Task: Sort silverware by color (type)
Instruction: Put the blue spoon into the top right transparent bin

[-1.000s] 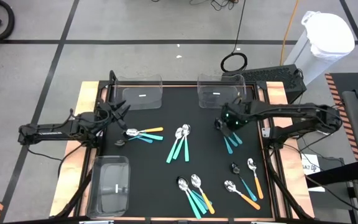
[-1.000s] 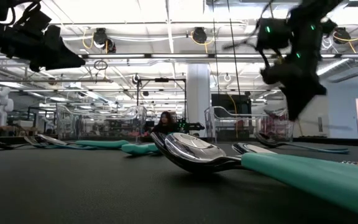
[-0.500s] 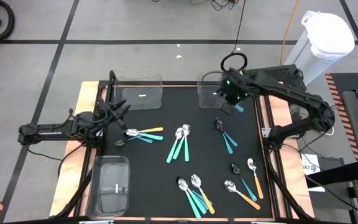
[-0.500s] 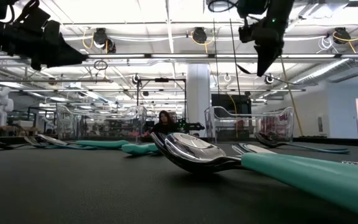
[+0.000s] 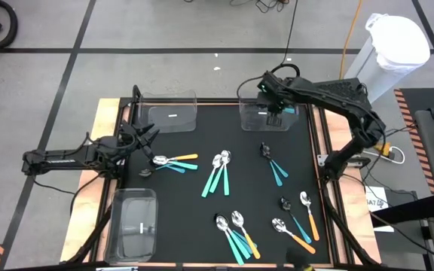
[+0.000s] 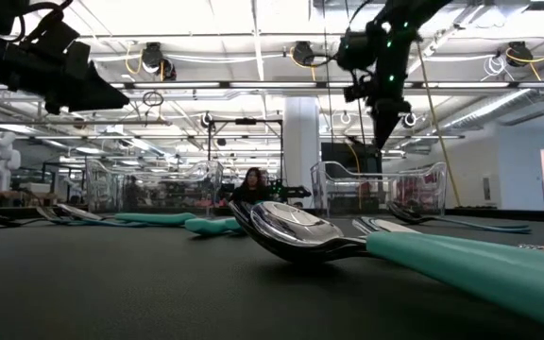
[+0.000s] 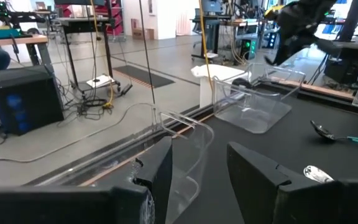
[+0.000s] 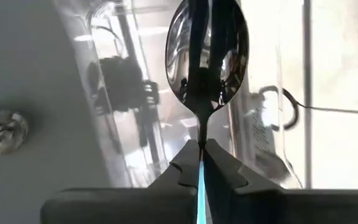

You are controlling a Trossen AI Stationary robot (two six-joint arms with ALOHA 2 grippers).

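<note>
My right gripper [image 5: 273, 113] hangs above the far-right clear bin [image 5: 264, 98] and is shut on a spoon with a shiny bowl [image 8: 207, 50] and a teal-blue handle. In the low view it [image 6: 382, 102] is high above the table. The other spoons lie flat on the black mat in groups: orange and teal ones [image 5: 173, 161], teal ones [image 5: 219, 173], a teal pair [image 5: 275, 167], and mixed ones [image 5: 236, 233] [image 5: 296, 214]. My left gripper [image 5: 145, 135] waits open at the table's left side [image 7: 201, 162], above the mat. My right gripper pinches the spoon's slim handle [image 8: 201, 177] close to its metal neck, between the two fingers [image 8: 185, 169]. The fingers lie along the spoon, and the bowl sticks out past their tips. The spoon is lifted clear, over the bin.
A second clear bin [image 5: 168, 111] stands at the far left of the mat and a third [image 5: 132, 226] at the near left. Wooden rails [image 5: 100, 143] frame the mat. A person sits in the room beyond the table [image 6: 250, 184].
My right gripper has risen from the teal spoons at the mat's right side and swung toward the far edge, ending over the far-right bin. It carries one spoon lifted clear; the two other teal spoons stay on the mat.
</note>
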